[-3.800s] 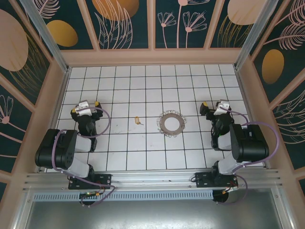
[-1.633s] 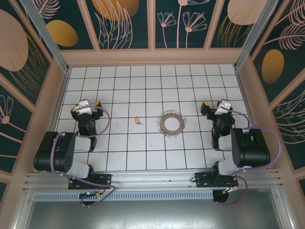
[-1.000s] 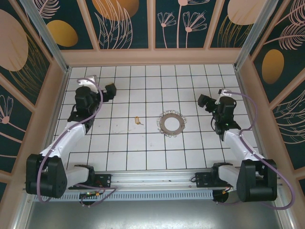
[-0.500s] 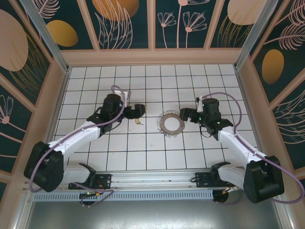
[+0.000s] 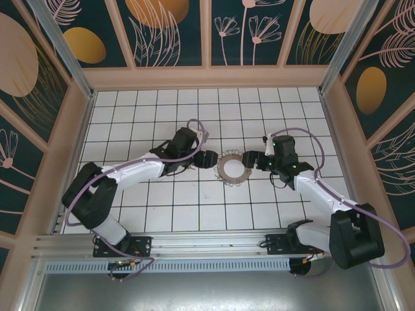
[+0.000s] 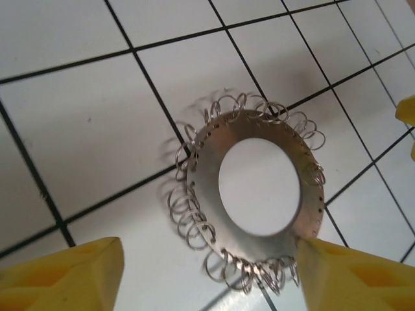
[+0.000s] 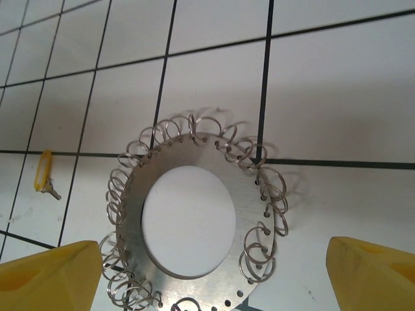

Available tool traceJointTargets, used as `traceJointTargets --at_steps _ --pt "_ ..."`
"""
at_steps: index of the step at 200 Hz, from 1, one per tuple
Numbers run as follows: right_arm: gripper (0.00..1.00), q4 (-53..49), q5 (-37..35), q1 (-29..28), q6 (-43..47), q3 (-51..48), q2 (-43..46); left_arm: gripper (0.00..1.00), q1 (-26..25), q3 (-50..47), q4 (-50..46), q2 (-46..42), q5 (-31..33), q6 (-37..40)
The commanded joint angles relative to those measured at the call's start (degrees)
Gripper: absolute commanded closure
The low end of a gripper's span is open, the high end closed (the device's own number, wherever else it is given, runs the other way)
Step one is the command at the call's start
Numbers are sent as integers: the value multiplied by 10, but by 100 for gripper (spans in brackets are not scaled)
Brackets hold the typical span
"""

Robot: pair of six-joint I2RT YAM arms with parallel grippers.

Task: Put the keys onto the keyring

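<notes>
Right wrist view: bottom edge cuts off the near rim of the flat round grey metal keyring; the tiny yellow key is too small to resolve teeth. Left wrist view: 2 yellow fingertips cropped at the lower corners.

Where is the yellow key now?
In the right wrist view, the yellow key lies on the tiles left of the grey wire-fringed metal ring, not touching it.
</notes>
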State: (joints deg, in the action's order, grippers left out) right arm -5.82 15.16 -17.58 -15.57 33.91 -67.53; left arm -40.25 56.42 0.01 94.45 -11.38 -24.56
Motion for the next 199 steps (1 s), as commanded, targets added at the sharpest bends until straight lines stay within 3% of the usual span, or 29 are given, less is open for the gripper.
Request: traceJointTargets --at_steps 1,48,199 --pt "11 22 14 -2 13 6 -2 35 -3 44 -34 42 5 37" --pt "11 43 34 0 18 -7 -11 54 -2 136 -84 138 -6 101" --pt "12 61 46 1 22 -3 -39 73 -2 197 -118 228 -46 170"
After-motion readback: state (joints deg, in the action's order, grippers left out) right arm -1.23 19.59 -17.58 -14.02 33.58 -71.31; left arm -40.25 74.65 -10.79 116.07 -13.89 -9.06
